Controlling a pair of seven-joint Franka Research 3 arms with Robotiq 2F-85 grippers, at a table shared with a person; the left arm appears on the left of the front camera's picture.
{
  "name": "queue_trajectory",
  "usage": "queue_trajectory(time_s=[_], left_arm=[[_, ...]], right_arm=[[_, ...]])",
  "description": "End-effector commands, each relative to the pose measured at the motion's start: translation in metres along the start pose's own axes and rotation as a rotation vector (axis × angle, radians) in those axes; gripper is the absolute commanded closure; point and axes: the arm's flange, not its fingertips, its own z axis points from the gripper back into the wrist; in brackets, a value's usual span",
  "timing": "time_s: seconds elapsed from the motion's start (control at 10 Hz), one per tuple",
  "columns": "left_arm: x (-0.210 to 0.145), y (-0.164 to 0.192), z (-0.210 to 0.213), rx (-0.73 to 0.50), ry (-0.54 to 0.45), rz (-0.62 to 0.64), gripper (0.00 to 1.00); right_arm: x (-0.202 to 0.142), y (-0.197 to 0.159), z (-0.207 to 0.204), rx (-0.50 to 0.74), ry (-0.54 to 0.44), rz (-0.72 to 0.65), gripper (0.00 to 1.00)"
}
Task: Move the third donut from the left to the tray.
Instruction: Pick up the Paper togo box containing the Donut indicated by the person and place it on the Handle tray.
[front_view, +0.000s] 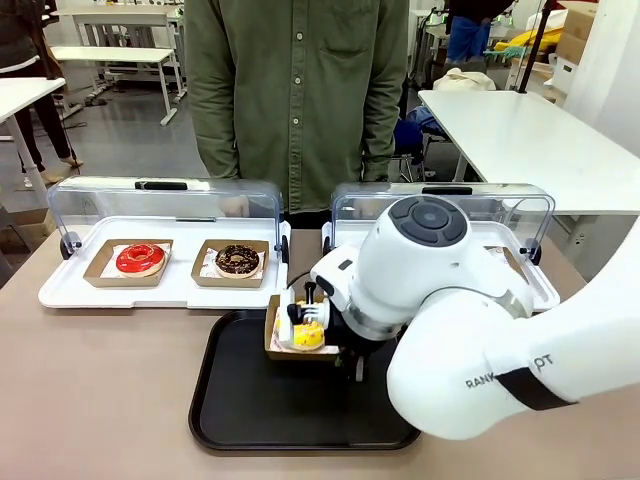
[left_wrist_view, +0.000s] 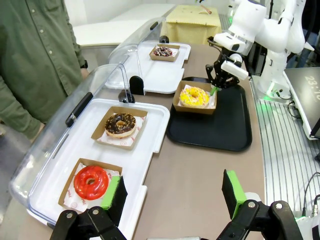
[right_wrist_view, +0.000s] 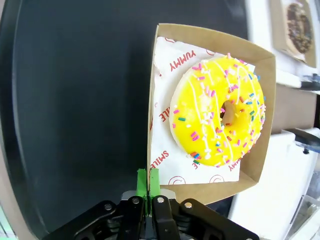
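The yellow-iced donut (right_wrist_view: 217, 117) with coloured sprinkles lies in its brown cardboard square (right_wrist_view: 260, 100). My right gripper (right_wrist_view: 148, 184) is shut on the near edge of that cardboard, green pads pinching it. In the front view the donut (front_view: 306, 335) and my right gripper (front_view: 325, 325) are over the rear part of the black tray (front_view: 290, 410); whether the cardboard rests on the tray I cannot tell. The left wrist view shows the donut (left_wrist_view: 194, 96) at the tray's (left_wrist_view: 220, 130) far end, and my left gripper (left_wrist_view: 172, 200) open high over the table, holding nothing.
Two white display trays (front_view: 70, 290) with raised clear lids stand behind the black tray. The left one holds a red-iced donut (front_view: 140, 258) and a chocolate donut (front_view: 237, 260). Another donut (left_wrist_view: 163, 51) sits in the right one. A person (front_view: 300, 100) stands at the far edge.
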Motion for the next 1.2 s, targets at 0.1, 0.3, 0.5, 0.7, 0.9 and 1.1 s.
queue_trajectory(time_s=[0.1,0.3,0.5,0.7,0.9,1.1], left_arm=[[0.002,0.000,0.001,0.001,-0.024,-0.023,0.00],[0.002,0.000,0.001,0.001,-0.024,-0.023,0.00],[0.002,0.000,0.001,0.001,-0.024,-0.023,0.00],[0.002,0.000,0.001,0.001,-0.024,-0.023,0.00],[0.002,0.000,0.001,0.001,-0.024,-0.023,0.00],[0.002,0.000,0.001,0.001,-0.024,-0.023,0.00]], right_arm=[[-0.046,0.066,0.007,0.023,0.003,0.004,0.98],[-0.044,0.076,0.005,0.045,0.006,0.019,0.98],[-0.044,0.073,0.003,0.064,0.016,0.023,0.98],[-0.046,0.067,-0.001,0.096,0.006,0.035,0.42],[-0.048,0.065,0.002,0.105,-0.013,0.036,0.00],[-0.048,0.061,0.015,0.100,-0.033,0.016,0.00]])
